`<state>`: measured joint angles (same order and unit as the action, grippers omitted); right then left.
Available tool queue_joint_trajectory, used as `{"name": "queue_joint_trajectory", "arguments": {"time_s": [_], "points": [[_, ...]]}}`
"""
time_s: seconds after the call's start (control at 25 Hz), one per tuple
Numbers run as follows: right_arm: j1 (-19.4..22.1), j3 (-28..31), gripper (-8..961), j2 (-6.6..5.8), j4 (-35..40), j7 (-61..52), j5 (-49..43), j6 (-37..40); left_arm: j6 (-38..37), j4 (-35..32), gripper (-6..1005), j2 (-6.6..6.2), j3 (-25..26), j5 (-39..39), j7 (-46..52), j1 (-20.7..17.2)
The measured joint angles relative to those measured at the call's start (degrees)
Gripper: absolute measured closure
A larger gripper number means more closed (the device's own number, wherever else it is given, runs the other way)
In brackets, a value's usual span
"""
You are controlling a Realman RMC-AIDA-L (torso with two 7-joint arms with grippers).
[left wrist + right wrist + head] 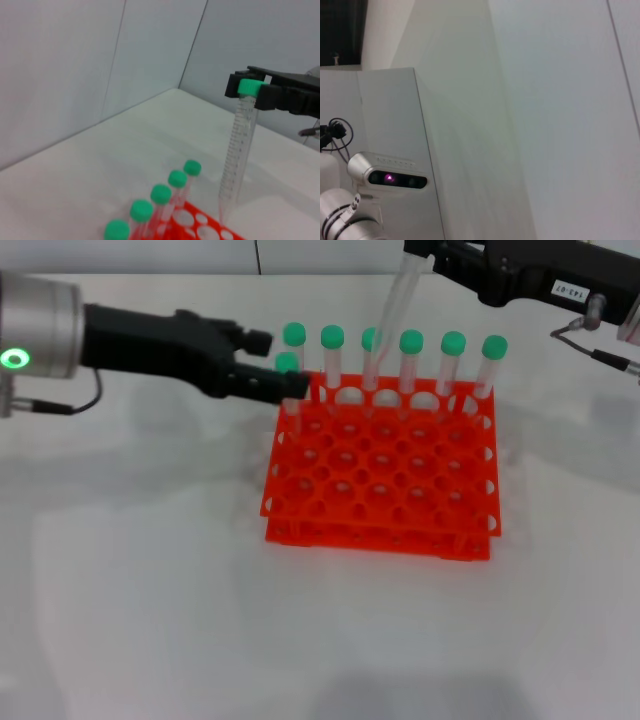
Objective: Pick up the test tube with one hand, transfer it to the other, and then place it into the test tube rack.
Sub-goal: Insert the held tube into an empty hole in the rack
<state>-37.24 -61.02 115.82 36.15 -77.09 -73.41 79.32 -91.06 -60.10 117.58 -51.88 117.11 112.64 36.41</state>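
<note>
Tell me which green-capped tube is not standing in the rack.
The test tube held by the right tool at its cap: it hangs tilted above the orange rack, while the others stand upright in the rack.

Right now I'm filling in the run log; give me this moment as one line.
right claw: shut on test tube, tilted over rack | left claw: at rack's rear left corner | stage: lowering tube to rack, not seated
</note>
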Motion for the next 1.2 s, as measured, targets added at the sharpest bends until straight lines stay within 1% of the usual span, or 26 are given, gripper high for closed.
{"name": "queue_joint_trajectory", "arguments": {"time_s": [0.16, 0.32, 0.36, 0.4, 0.56, 0.64, 0.8, 0.88, 1.2], "points": [[0.7, -1.2, 685, 0.19, -0.3, 1.9, 0.4, 0.2, -2.7, -4.7, 111, -0.37, 0.1, 3.1, 2.7, -2.2], [2.2, -4.4, 683, 0.33, -0.4, 4.4, 3.2, 0.1, -5.4, -8.7, 111, -0.66, 0.2, 5.2, 3.4, -4.3], [2.5, -5.6, 683, 0.35, -0.4, 5.2, 4.3, 0.0, -6.2, -10.6, 112, -1.04, 0.3, 5.4, 3.4, -5.8], [2.6, -6.5, 682, 0.34, -0.4, 5.7, 5.0, -0.2, -6.2, -10.6, 112, -1.04, 0.3, 5.4, 3.4, -5.8], [2.6, -11.1, 680, 0.36, -0.3, 6.9, 8.5, -2.5, -7.5, -13.7, 112, -2.18, 0.5, 5.8, 2.6, -9.2], [2.6, -13.6, 679, 0.37, -0.1, 8.1, 10.4, -3.6, -8.1, -14.6, 112, -2.73, 0.5, 7.3, 1.8, -10.4], [2.2, -18.4, 677, 0.38, 0.1, 9.3, 13.7, -6.6, -9.0, -15.6, 111, -3.29, 0.6, 10.0, 0.5, -11.5], [2.1, -19.5, 676, 0.37, 0.1, 9.7, 14.7, -7.6, -9.3, -16.0, 111, -3.54, 0.6, 10.6, -0.6, -11.9], [1.5, -27.0, 672, 0.37, 1.3, 14.2, 21.4, -12.6, -9.4, -16.0, 111, -3.77, 0.7, 12.0, -5.5, -12.8]]}}
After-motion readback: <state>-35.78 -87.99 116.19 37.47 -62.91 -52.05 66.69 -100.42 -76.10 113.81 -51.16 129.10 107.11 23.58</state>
